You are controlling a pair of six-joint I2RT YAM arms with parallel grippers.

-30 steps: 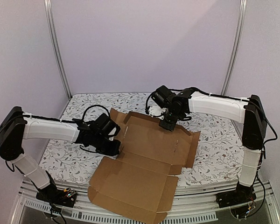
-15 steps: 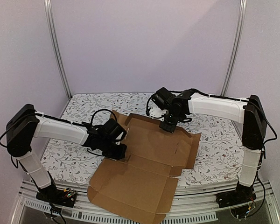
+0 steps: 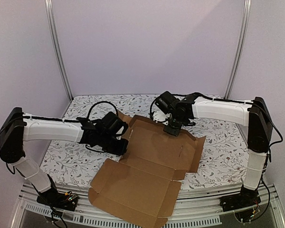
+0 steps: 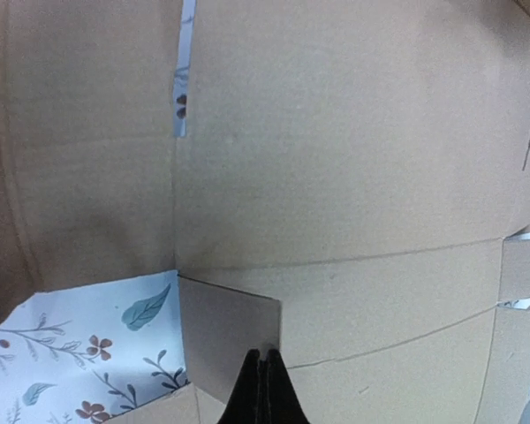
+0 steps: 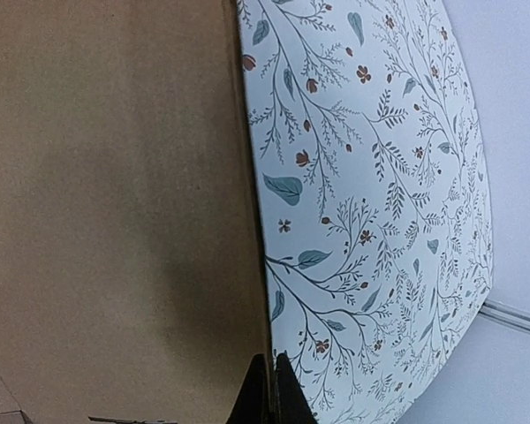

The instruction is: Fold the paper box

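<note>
Black closed jaws on the left gripper [image 4: 263, 355] hold nothing; the tips rest over a small side flap of the paper box [image 3: 149, 164]. The right gripper [image 5: 271, 360], likewise pressed together, pinches the far edge. The sheet lies largely flat on the floral table [image 3: 218, 142]. Step in hand, as judged: raising the walls. Next: push one flap upright along its crease.

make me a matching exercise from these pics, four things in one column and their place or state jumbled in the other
Things:
1. left claw
2. right claw
3. plain brown corrugated cardboard paper box
4. white floral-print table cover

Place or state:
a. lying underneath the cardboard
b. shut, at the cardboard's far edge
c. spread open, its near end past the front edge
d. shut, at the cardboard's left side by a small flap

Pairs: 1-d, 2-b, 3-c, 4-a
</note>
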